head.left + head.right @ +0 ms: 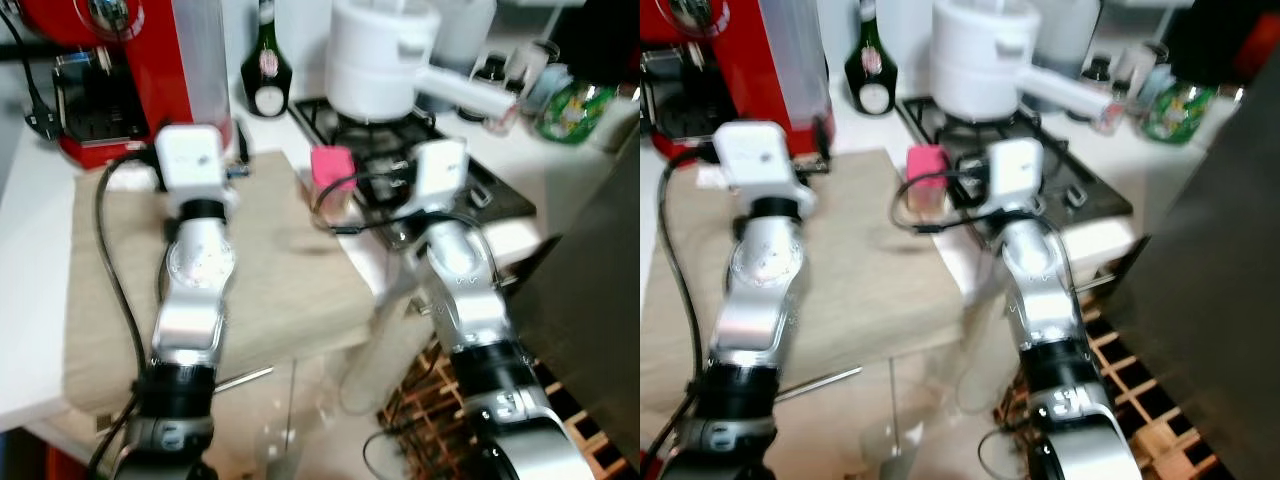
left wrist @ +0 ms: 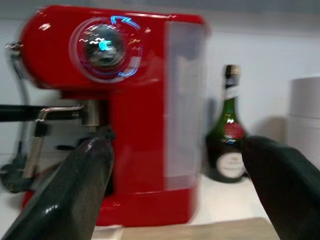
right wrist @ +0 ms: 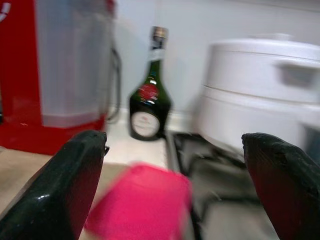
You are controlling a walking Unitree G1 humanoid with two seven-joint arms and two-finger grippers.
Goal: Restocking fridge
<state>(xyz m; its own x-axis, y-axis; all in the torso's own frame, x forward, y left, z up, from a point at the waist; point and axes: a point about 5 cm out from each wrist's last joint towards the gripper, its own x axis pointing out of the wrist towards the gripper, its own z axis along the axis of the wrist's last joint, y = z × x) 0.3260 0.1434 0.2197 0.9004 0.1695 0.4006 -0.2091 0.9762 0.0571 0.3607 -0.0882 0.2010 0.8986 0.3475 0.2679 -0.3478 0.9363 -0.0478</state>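
We are counting the things around the beige cloth (image 1: 280,280) that is lying on the white counter (image 1: 30,300). There is one pink container (image 1: 332,172), one red espresso machine (image 2: 115,115), one dark green bottle (image 3: 148,95), one white pot (image 1: 385,60) and one gas hob (image 1: 470,190). Several small bottles and jars (image 1: 520,75) are standing beyond the hob, too blurred for us to count them.

The pink container is standing upright at the edge of the cloth that is next to the hob. It looks like a short block, and because of the blur we cannot tell its long axis or which way it is pointing.

We are holding the right gripper (image 3: 175,195) just before the pink container, with its two black fingers (image 3: 60,195) spread wide apart and nothing between them; the container is lying low between the fingertips in the right wrist view. The left gripper (image 2: 180,195) is hanging over the far part of the cloth and is facing the espresso machine, its fingers (image 2: 65,195) also spread wide and gripping nothing. The green bottle is standing upright behind the cloth, between the espresso machine and the white pot, which is sitting on the hob.
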